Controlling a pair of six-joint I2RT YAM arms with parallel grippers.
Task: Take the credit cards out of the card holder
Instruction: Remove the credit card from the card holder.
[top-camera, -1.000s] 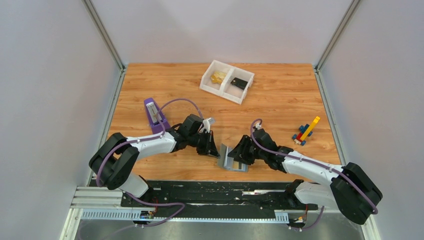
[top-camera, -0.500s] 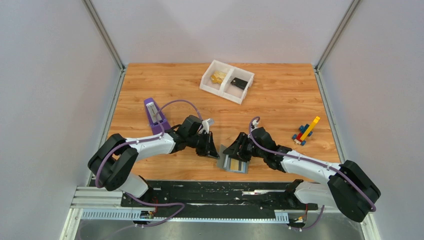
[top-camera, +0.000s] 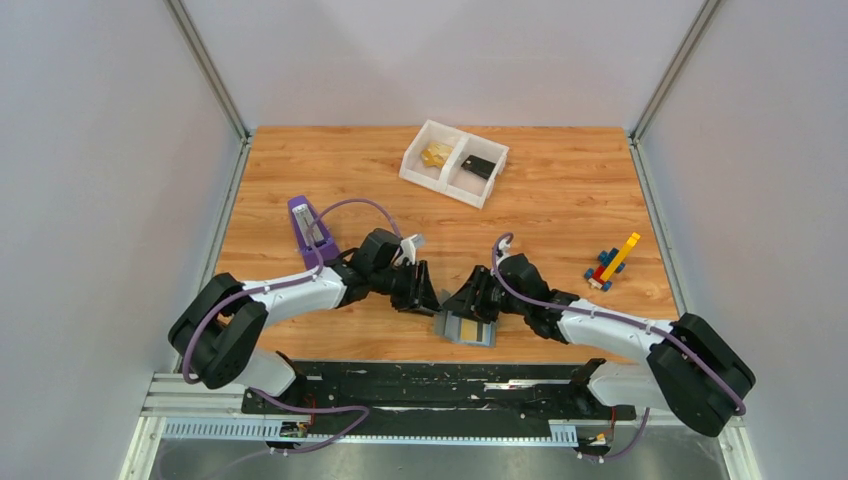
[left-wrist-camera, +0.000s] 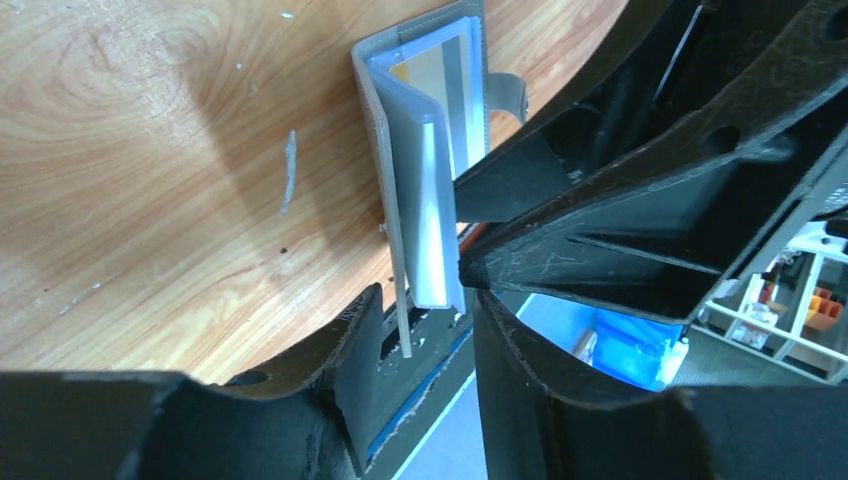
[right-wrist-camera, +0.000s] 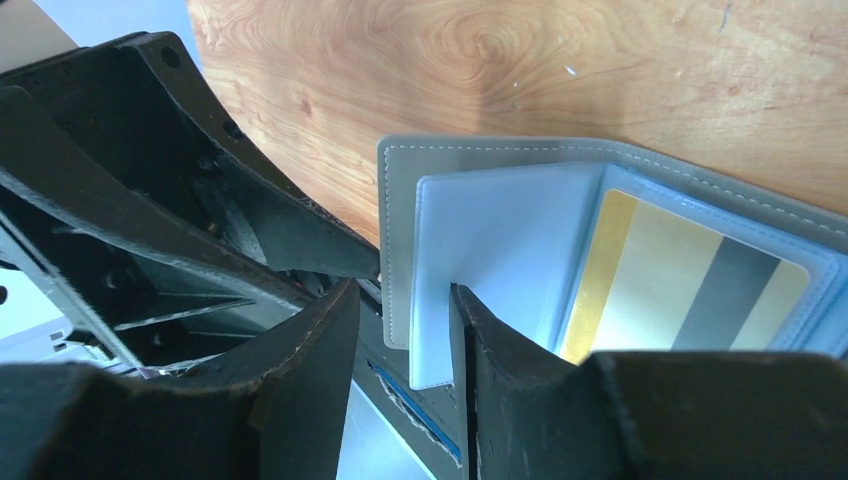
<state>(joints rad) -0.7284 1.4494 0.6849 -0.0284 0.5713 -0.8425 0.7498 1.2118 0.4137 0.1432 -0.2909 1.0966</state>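
The grey card holder lies open near the table's front edge. A gold-yellow striped credit card shows in its clear sleeve. In the right wrist view the card sits under the sleeve on the card holder. My right gripper straddles the cover's end and a loose clear sleeve, jaws apart. My left gripper is open, with the card holder's raised edge standing in its gap, unpinched. From above, the left gripper and right gripper nearly meet over the holder. A lumpy gold-yellow object lies in the tray.
A white two-compartment tray stands at the back, with a black piece in its right half. A purple object stands on the left near my left arm. A small toy brick build lies on the right.
My left gripper has opened, letting go of the holder's raised panel. The panel now lies lower. My right gripper has shifted left towards it.
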